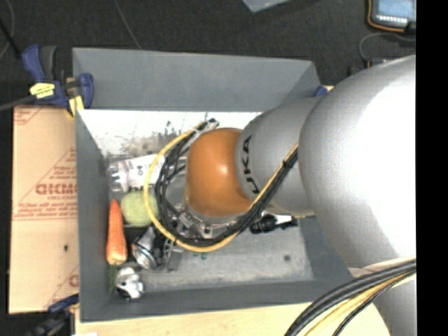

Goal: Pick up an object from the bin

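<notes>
Hovering by the green ball (136,209) and carrot (115,234), the arm (280,180) looks ready to grab; I cannot tell if the jaws are shut; next, squeeze and lift

Bin (89,187) matt grey metal; carrot (115,233) smooth, plastic-looking; small part (143,255) shiny metal.

Silver-grey arm (350,152) with black KUKA lettering (246,164), orange wrist cover (212,173), looped yellow and black cables (162,185).
</notes>
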`<state>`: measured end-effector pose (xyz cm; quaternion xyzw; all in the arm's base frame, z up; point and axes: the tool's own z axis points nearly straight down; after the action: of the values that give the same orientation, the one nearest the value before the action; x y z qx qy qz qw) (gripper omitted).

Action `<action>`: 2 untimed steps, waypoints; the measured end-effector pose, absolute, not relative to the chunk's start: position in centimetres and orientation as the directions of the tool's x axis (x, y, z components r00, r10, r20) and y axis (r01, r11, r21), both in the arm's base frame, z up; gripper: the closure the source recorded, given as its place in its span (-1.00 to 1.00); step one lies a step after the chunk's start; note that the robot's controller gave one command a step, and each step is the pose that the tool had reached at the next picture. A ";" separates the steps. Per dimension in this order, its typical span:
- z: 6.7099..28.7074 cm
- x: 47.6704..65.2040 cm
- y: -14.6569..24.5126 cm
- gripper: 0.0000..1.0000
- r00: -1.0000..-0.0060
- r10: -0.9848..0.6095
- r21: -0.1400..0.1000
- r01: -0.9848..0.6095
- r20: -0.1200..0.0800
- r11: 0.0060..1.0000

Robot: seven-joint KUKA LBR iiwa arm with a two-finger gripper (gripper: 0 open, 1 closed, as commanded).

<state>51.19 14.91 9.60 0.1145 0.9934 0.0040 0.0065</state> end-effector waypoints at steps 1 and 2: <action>8.6 51.4 14.8 1.00 -0.964 0.265 0.008 0.265 -0.008 0.964; 9.4 51.6 14.1 1.00 -0.961 0.277 0.011 0.277 -0.012 0.961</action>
<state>51.58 14.12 9.42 0.1397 0.9902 0.0044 0.0064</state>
